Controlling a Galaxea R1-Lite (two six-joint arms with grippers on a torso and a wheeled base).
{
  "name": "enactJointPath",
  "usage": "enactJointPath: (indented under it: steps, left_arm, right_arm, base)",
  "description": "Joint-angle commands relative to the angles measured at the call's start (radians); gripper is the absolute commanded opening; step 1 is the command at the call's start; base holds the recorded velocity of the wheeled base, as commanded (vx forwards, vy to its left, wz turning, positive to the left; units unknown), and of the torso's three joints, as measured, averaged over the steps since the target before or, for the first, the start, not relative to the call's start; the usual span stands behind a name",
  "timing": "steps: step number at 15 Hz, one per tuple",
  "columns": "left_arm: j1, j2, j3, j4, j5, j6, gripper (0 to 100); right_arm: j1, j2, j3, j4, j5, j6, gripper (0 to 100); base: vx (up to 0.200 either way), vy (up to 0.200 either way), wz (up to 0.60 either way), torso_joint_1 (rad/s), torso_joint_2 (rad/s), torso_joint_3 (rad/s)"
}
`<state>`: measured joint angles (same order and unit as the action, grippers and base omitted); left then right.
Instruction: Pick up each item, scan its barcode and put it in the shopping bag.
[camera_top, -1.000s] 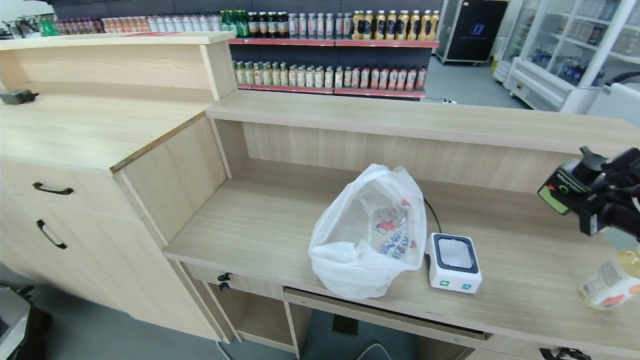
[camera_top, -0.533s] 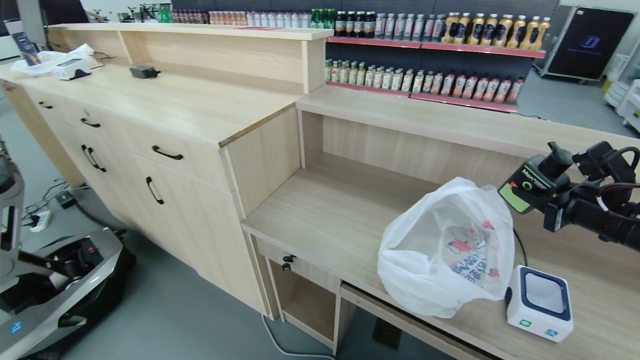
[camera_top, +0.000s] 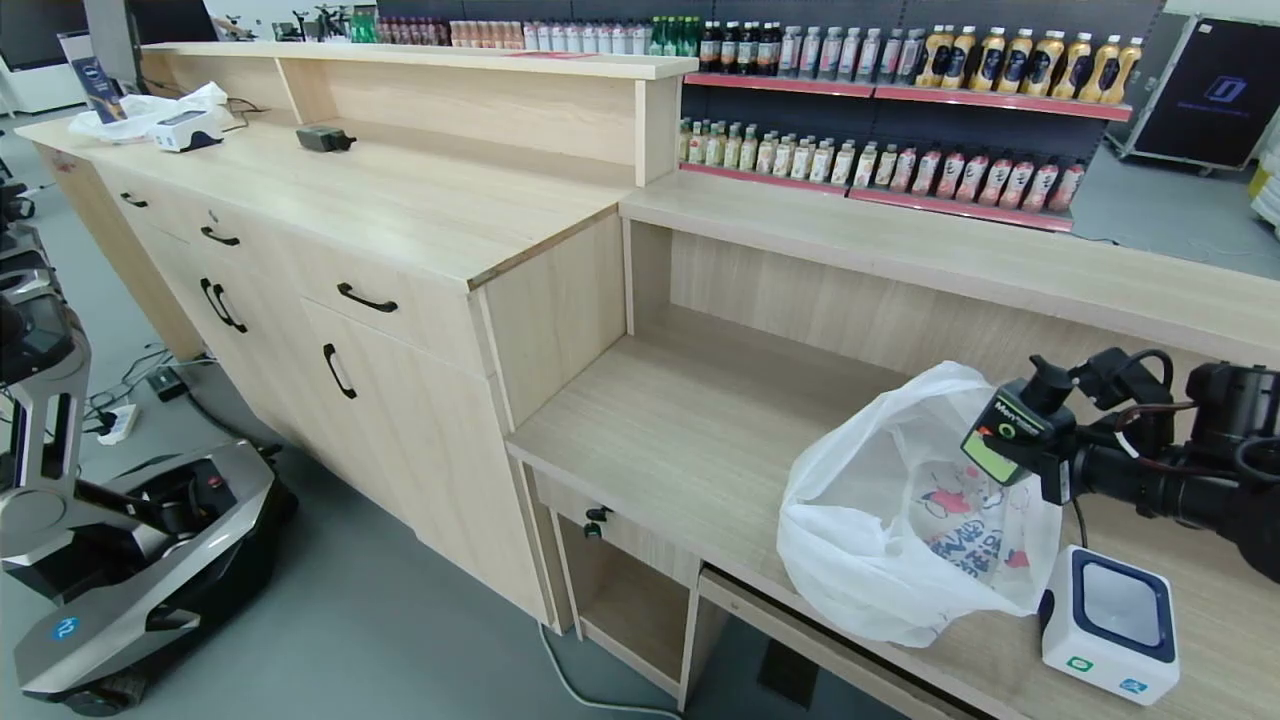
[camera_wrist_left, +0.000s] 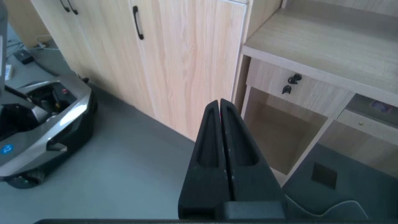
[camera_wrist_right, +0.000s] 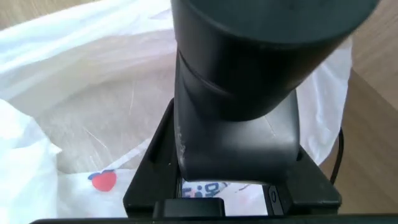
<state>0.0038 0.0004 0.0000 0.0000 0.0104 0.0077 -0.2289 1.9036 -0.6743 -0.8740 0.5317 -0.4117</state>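
Observation:
A white plastic shopping bag (camera_top: 900, 540) stands open on the lower wooden counter (camera_top: 690, 420). My right gripper (camera_top: 1050, 465) is shut on a dark bottle with a green label (camera_top: 1005, 440), held tilted right at the bag's upper right rim. In the right wrist view the dark bottle (camera_wrist_right: 249, 81) hangs over the shopping bag (camera_wrist_right: 74, 93), clamped in my right gripper (camera_wrist_right: 233, 190). A white barcode scanner (camera_top: 1110, 625) sits just right of the bag. My left gripper (camera_wrist_left: 221, 134) is shut on nothing, held high in front of the counter's cabinets.
A raised ledge (camera_top: 900, 240) runs behind the lower counter, with shelves of bottles (camera_top: 870, 165) beyond. A taller counter with drawers (camera_top: 350, 200) stands to the left. Another robot's base (camera_top: 130, 540) rests on the floor at far left.
The head camera has swung left, shifting the whole picture. Relative to the bag, my right gripper with the bottle has come left and down, from beyond the scanner to the bag's rim.

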Motion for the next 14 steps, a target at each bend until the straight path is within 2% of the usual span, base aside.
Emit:
enactJointPath:
  steps: [1, 7, 10, 14]
  left_arm:
    - [0.001, 0.000, 0.000, 0.000, 0.000, 0.000, 0]
    - [0.001, 0.000, 0.000, 0.000, 0.000, 0.000, 0]
    - [0.001, 0.000, 0.000, 0.000, 0.000, 0.000, 0]
    - [0.001, 0.000, 0.000, 0.000, 0.000, 0.000, 0]
  right_arm:
    - [-0.010, 0.115, -0.045, -0.002, 0.011, -0.001, 0]
    - [0.000, 0.250, -0.162, -0.002, 0.047, -0.076, 0]
    - [0.011, 0.298, -0.209, 0.001, 0.133, -0.090, 0]
    - [0.020, 0.359, -0.237, -0.002, 0.136, -0.160, 0]
  base:
    - [0.000, 0.000, 0.00, 0.000, 0.00, 0.000]
    - [0.000, 0.000, 0.00, 0.000, 0.00, 0.000]
    - [0.000, 0.000, 0.00, 0.000, 0.00, 0.000]
    - [0.000, 0.000, 0.00, 0.000, 0.00, 0.000]
